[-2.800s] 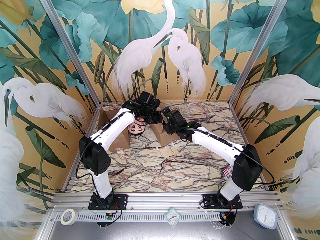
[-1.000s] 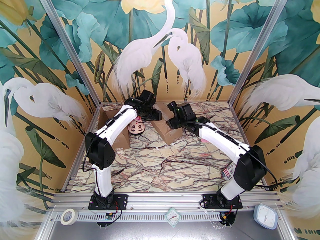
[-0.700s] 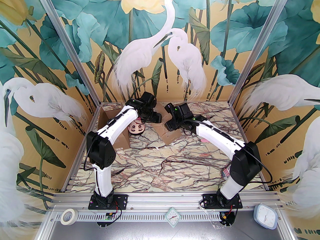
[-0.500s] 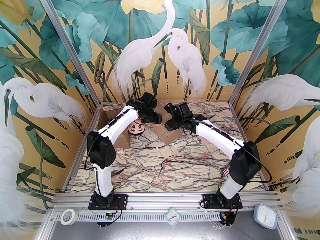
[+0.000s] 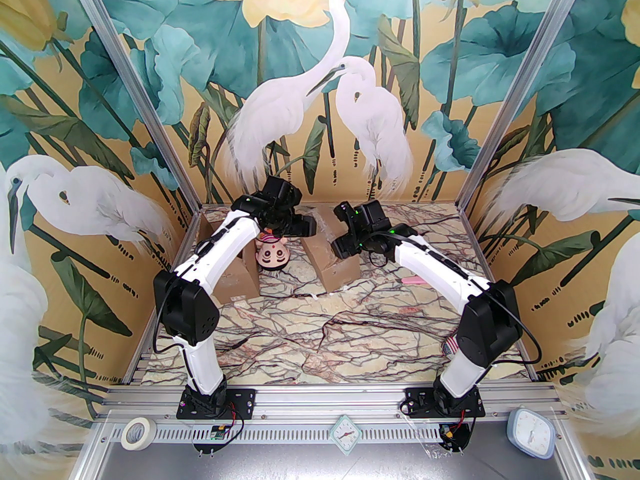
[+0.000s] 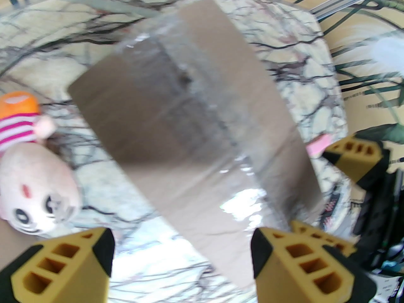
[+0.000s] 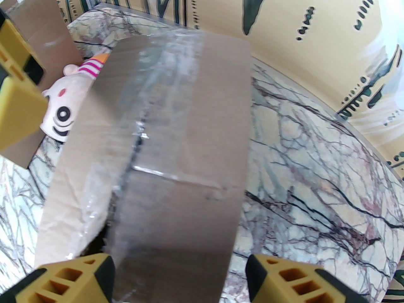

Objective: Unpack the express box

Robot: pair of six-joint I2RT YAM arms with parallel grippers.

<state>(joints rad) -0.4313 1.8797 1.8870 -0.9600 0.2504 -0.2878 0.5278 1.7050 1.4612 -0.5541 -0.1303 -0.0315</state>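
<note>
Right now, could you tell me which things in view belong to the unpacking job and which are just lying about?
Job: taped cardboard box; left gripper and right gripper, both open above it.

Lying about: plush doll, other carton, pink strip, tape roll, green clock, blue clock.

I've free surface [image 5: 320, 333] across the lower middle of the top view. Upper centre is tight: taped box [image 5: 334, 263], doll [image 5: 272, 256] just left of it, open box [image 5: 244, 282] by the left wall, pink piece [image 5: 413, 280] lying apart on the right.
</note>
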